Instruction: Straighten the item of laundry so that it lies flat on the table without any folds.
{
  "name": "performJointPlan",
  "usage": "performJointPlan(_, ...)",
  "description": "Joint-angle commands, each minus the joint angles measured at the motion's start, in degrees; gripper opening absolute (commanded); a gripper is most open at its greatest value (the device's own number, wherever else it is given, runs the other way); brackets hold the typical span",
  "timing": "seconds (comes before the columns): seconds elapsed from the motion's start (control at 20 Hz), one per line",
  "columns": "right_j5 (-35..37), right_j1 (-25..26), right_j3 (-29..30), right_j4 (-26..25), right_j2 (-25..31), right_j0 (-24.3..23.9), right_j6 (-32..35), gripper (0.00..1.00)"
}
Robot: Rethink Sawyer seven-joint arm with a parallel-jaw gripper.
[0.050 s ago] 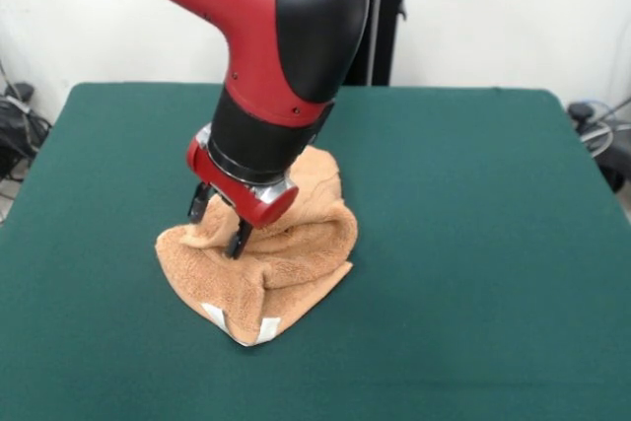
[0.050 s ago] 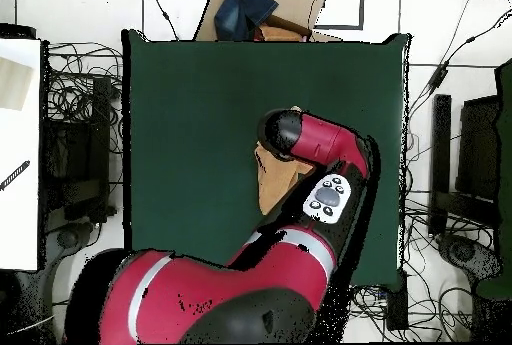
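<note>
Your claw [image 1: 221, 222]: fingers apart, tips just above towel | towel [image 1: 286, 261]: bunched, folded, white tag at near corner | desk [image 1: 473, 244]: green

The towel [image 1: 271, 258] is lying bunched near the middle of the table [image 1: 473, 244], the gripper [image 1: 219, 221] (fingers apparently spread) just above it.

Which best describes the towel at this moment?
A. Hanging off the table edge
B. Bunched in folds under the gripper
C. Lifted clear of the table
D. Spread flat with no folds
B: the towel lies heaped in folds on the table, with the gripper just above it.
</note>
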Motion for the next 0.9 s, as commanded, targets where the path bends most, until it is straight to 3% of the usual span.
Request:
performJointPlan(0.05, -3.76, 2.70, 0.59, 0.14, 8.27, 0.53, 7.35, 1.00)
performJointPlan(0.9, -5.88, 4.09, -0.72, 0.04, 10.14, -1.34, 5.60, 1.00)
